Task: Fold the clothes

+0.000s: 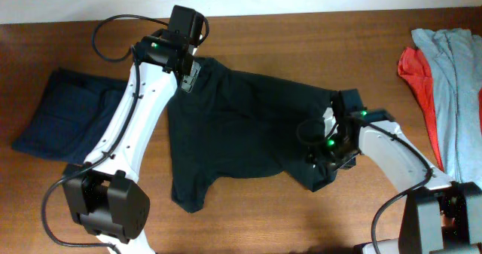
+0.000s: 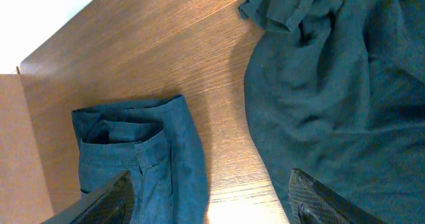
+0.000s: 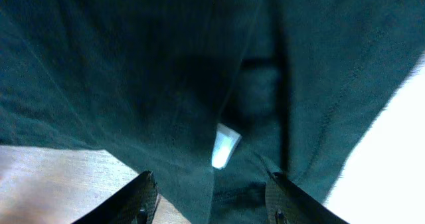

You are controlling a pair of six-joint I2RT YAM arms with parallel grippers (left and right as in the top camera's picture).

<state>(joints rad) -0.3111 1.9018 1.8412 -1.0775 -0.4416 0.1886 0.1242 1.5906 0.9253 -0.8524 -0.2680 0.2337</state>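
A black T-shirt point(image 1: 241, 126) lies crumpled in the middle of a wooden desk point(image 1: 286, 224). Its long axis runs left to right, slanting from far left to near right, and one corner trails toward the near edge. The left hand point(image 1: 188, 74) hangs at the shirt's far-left end, fingers spread wide and gripping nothing (bare wood shows between them). The right hand point(image 1: 320, 148) sits over the shirt's right end, fingers parted above the cloth, with a white tag point(image 3: 224, 147) just ahead. A folded navy garment point(image 1: 64, 122) lies to the left. Grey and red garments point(image 1: 444, 73) lie at the right edge.
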